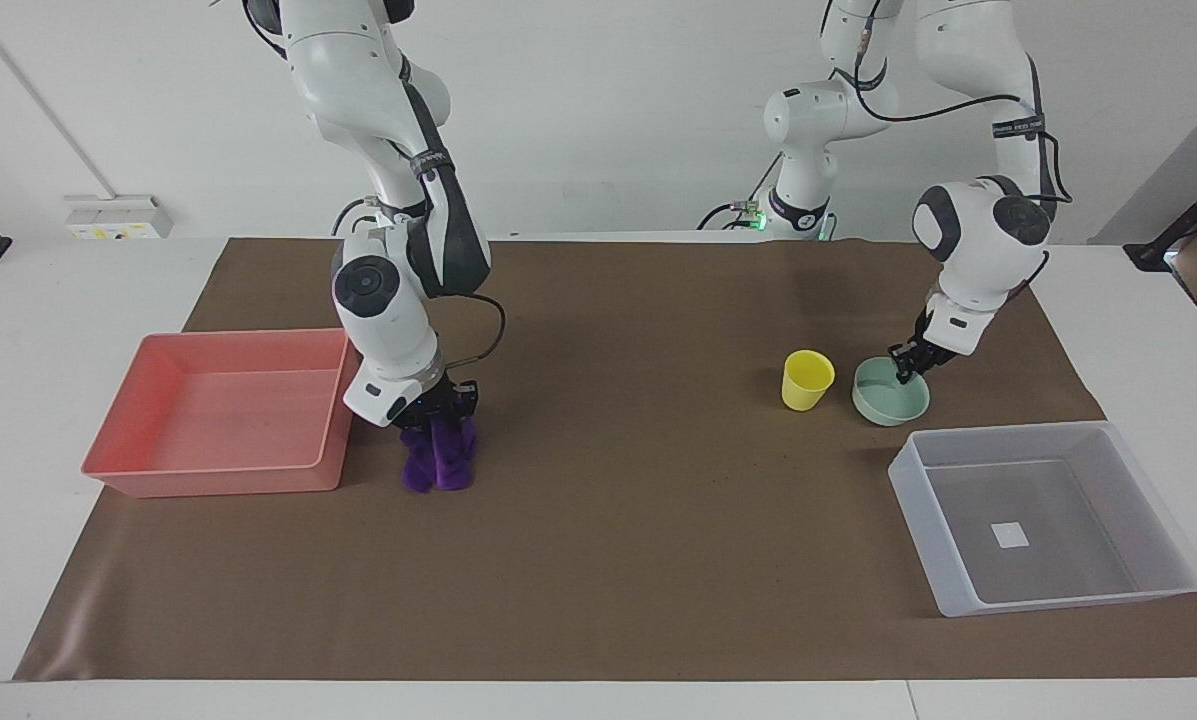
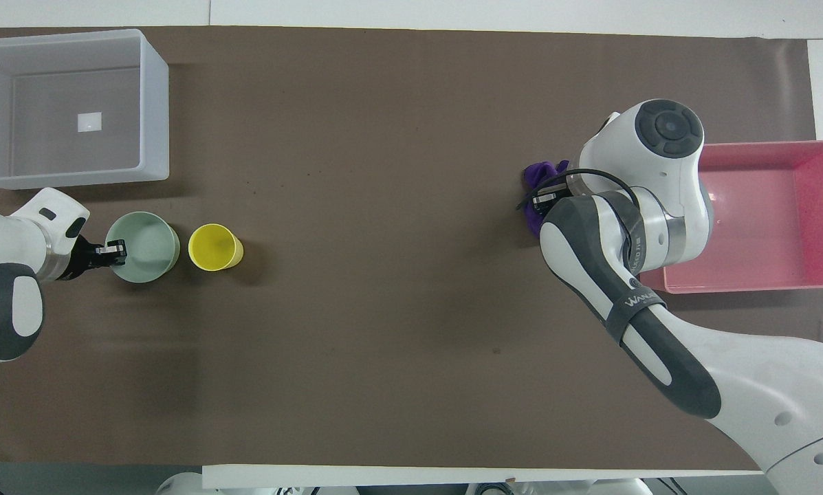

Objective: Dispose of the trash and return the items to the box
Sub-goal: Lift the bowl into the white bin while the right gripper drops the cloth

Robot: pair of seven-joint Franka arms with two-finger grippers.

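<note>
The purple cloth (image 1: 439, 462) lies on the brown mat beside the pink tray (image 1: 118, 470). My right gripper (image 1: 438, 408) is down on top of the cloth and presses into it; in the overhead view the arm hides most of the cloth (image 2: 539, 173). The mint-green bowl (image 1: 883, 402) stands beside the yellow cup (image 1: 807, 380). My left gripper (image 1: 904, 373) is shut on the bowl's rim at the side away from the yellow cup, also shown in the overhead view (image 2: 116, 251). The grey-white box (image 1: 1138, 596) stands farther from the robots than the bowl.
The pink tray (image 2: 741, 282) has nothing in it and stands at the right arm's end of the mat. The box (image 2: 155, 110) holds only its white sticker (image 2: 89, 122). The right arm's elbow reaches over the mat near the pink tray.
</note>
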